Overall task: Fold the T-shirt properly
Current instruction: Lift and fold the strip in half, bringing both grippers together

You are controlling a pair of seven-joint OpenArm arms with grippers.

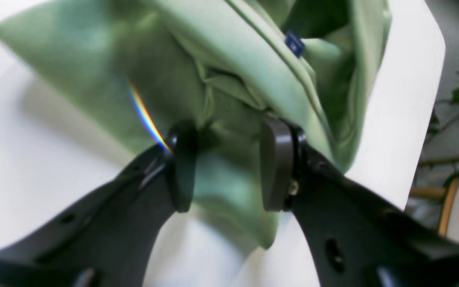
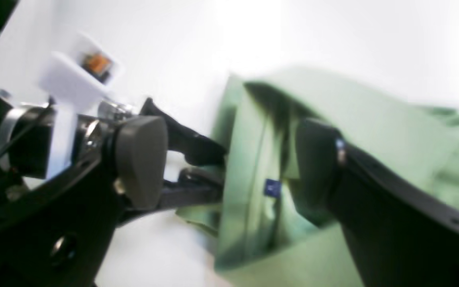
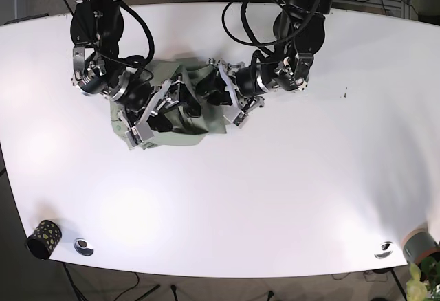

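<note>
While the bunched pale-green cotton T-shirt (image 3: 172, 112) lies crumpled on the white table (image 3: 289, 191), the left gripper (image 1: 229, 167) is partly closed on the fabric and the right gripper (image 2: 229, 159) stands spread around loose folds, so closing now risks pinching several layers unevenly.

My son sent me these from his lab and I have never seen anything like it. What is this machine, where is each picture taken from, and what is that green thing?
It is a robot with two black arms, meant to fold the green T-shirt lying crumpled on the white table. The overhead picture shows both arms reaching over the shirt. The other two come from cameras mounted on the wrists, looking along each claw. The left gripper has its fingers partly closed, with shirt fabric bunched between them. The right gripper is spread wider, around a fold near the small blue label. The right one is not clamped yet. A small dark speckled cup stands at one table corner.
</note>
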